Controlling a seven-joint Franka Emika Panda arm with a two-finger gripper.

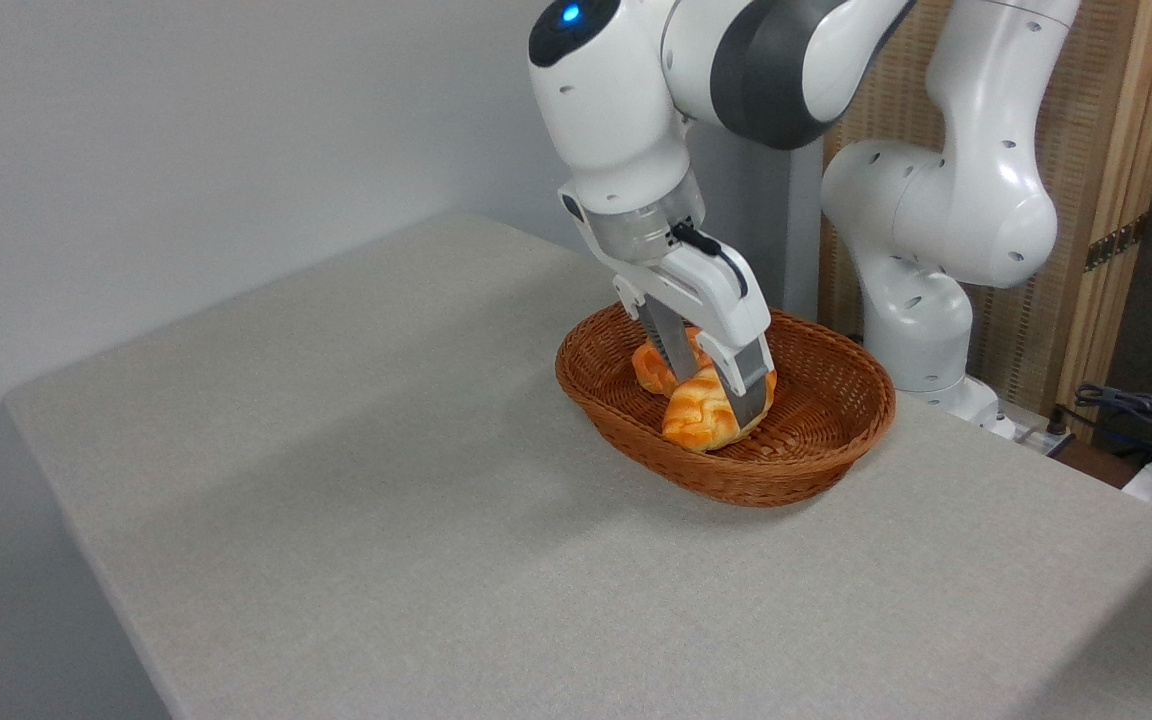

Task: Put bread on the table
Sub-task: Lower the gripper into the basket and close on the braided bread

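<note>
Plain room corner, soft even light.
Wall (pixel 166 130) behind is bare, pale grey-white, matte, running along the left and back. At upper right stands a screen (pixel 1096 200) with a light wood frame and woven tan panels; a small dark hinge (pixel 1116 245) shows on its right post. Right of the screen, a dark grey surface fills the edge of view. Low at far right, a bundle of dark cables (pixel 1136 410) lies beside something white, too cropped to identify. Light is diffuse, casting only faint, blurred shadows. No window or floor in view.
</note>
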